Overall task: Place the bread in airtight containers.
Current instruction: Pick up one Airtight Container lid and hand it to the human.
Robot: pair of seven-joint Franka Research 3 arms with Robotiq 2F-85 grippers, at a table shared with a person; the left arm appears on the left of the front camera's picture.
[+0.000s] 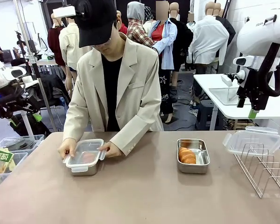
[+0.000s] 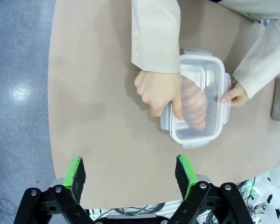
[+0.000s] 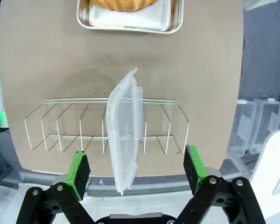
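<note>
Half done: the person's hands press a clear plastic lid over one ridged golden croissant in its shiny steel tin — the other croissant lies in an uncovered tin on the surface; your left claw and right claw gape wide, empty.

Print on the green packet looks unreadably small.

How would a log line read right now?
person: hands press lid on one tin; other tin: croissant, unlidded; spare lid: on wire rack; left gripper: open; right gripper: open
</note>
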